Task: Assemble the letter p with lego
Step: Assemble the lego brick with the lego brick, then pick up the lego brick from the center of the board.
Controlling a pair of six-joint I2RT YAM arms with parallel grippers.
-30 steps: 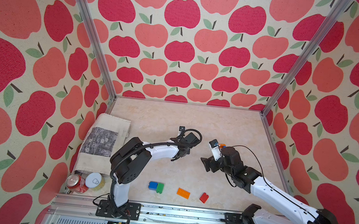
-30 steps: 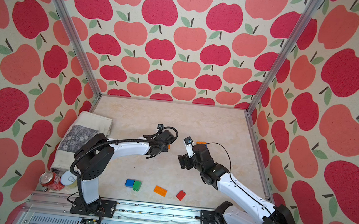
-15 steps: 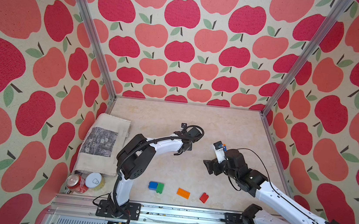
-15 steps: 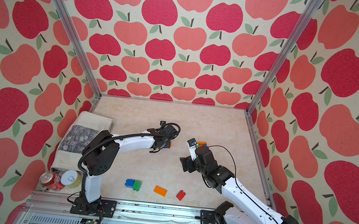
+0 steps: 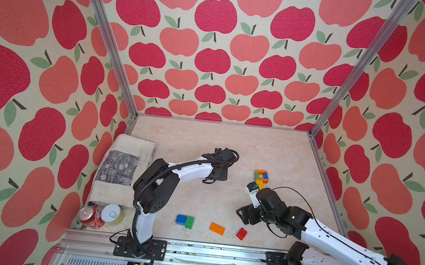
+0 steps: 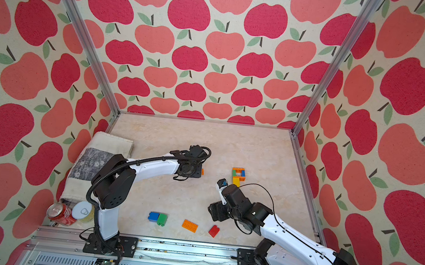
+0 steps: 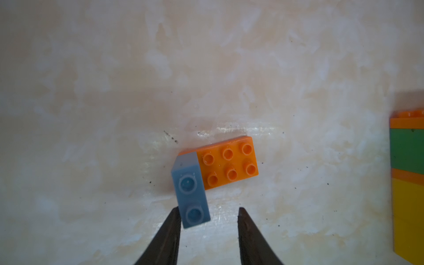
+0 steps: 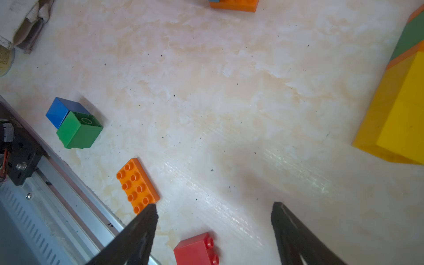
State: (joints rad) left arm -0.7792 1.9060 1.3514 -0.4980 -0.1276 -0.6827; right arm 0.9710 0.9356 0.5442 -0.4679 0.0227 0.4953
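Note:
In the left wrist view a light blue lego brick (image 7: pixel 190 190) sits on one end of a flat orange lego plate (image 7: pixel 229 163) and overhangs it. My left gripper (image 7: pixel 208 208) is open over that overhang; only one fingertip (image 7: pixel 175 214) touches the brick. The assembled piece of orange, green, blue and yellow lego (image 5: pixel 261 177) lies at mid right. My right gripper (image 8: pixel 214 204) is open above a loose red brick (image 8: pixel 197 249), with nothing held. A second orange plate (image 8: pixel 137 184) and a joined blue and green pair (image 8: pixel 73 122) lie near the front rail.
A folded cloth (image 5: pixel 124 167) lies along the left wall, with a red can (image 5: pixel 91 215) and a white-lidded tin (image 5: pixel 112 214) at its front end. The metal rail (image 5: pixel 193 249) runs along the front edge. Apple-patterned walls close in three sides.
My left gripper has opened and let go of the light blue brick. My right arm has drawn back toward the front, uncovering the assembled piece, and its jaws have narrowed slightly.

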